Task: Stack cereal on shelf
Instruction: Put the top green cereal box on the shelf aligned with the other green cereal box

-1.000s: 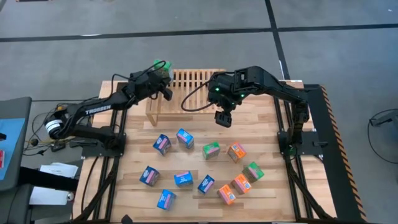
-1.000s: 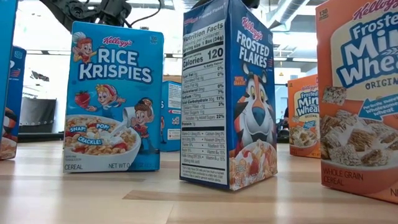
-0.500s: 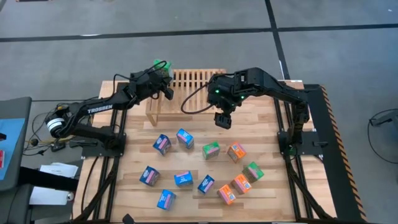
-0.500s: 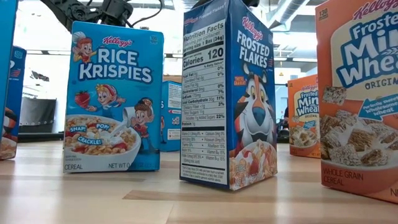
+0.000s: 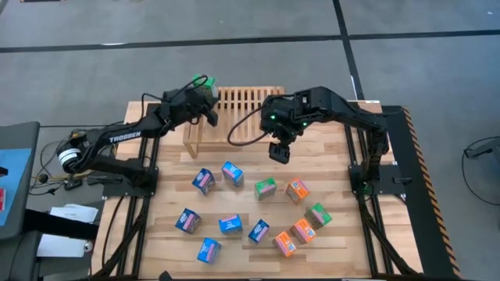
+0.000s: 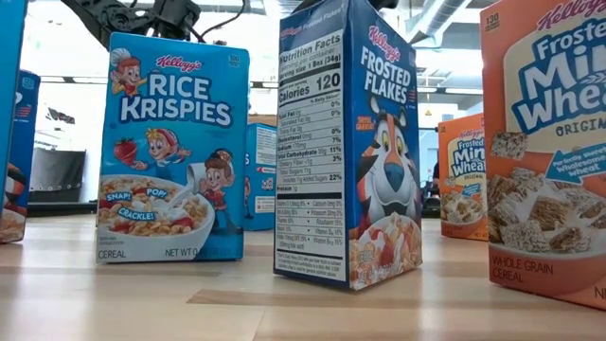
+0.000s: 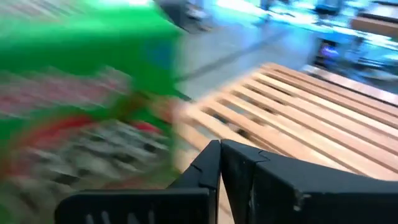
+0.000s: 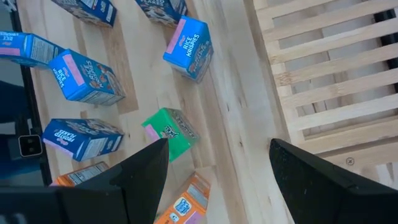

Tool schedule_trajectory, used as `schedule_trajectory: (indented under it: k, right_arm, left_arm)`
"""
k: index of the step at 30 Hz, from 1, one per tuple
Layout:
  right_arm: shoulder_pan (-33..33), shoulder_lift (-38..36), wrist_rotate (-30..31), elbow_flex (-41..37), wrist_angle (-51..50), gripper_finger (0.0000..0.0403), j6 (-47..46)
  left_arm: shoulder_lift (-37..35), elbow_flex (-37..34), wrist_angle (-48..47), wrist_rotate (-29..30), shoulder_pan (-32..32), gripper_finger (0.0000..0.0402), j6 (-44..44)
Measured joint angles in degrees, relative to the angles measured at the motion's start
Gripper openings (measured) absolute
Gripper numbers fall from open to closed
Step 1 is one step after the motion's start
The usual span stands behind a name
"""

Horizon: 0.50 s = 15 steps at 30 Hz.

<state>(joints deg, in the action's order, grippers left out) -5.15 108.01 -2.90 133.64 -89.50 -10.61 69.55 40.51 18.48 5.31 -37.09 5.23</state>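
The shelf (image 5: 238, 109), a light-wood slatted rack, stands at the table's far middle. A green cereal box (image 5: 202, 81) is at its far left corner, blurred in the left wrist view (image 7: 81, 93). My left gripper (image 7: 221, 152) is shut, close beside that box (image 5: 205, 95). My right gripper (image 5: 279, 151) hangs open above the table just in front of the shelf, with nothing between its fingers (image 8: 217, 174). Several small cereal boxes stand on the table's near half, among them a green one (image 8: 169, 132) below the right gripper. My left gripper's shut fingers (image 7: 205, 168) stand level, right next to the green box's side (image 7: 149, 124) and over the shelf's slats. Whether they touch the box I cannot tell, since the blur hides the place.
In the low view a Rice Krispies box (image 6: 170, 152), a Frosted Flakes box (image 6: 346, 142) and a Mini-Wheats box (image 6: 549, 142) stand upright near the front edge. The shelf's slats (image 8: 323, 81) to the right of the green box are bare. Arm frames flank the table (image 5: 375, 164).
My left gripper has turned a little beside the green box without leaving its place.
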Motion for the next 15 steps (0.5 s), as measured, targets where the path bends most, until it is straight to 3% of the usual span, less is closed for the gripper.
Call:
schedule_trajectory:
  k: [2, 7, 15]
  right_arm:
    - [0.4, 0.0, 0.0, 0.0, -0.1, 0.0301, -0.5]
    - [1.6, 0.0, 2.1, 0.0, -0.3, 0.0301, -1.0]
    - [4.0, 0.0, -0.7, -7.0, 0.4, 0.0301, 4.4]
  left_arm:
    - [-1.4, 0.0, -0.9, -0.9, 1.1, 0.0000, -0.5]
    - [-5.0, 0.0, -7.1, 7.8, 3.9, 0.0000, -7.7]
    - [-19.7, 0.0, -12.5, 2.6, 4.8, 0.0000, -6.2]
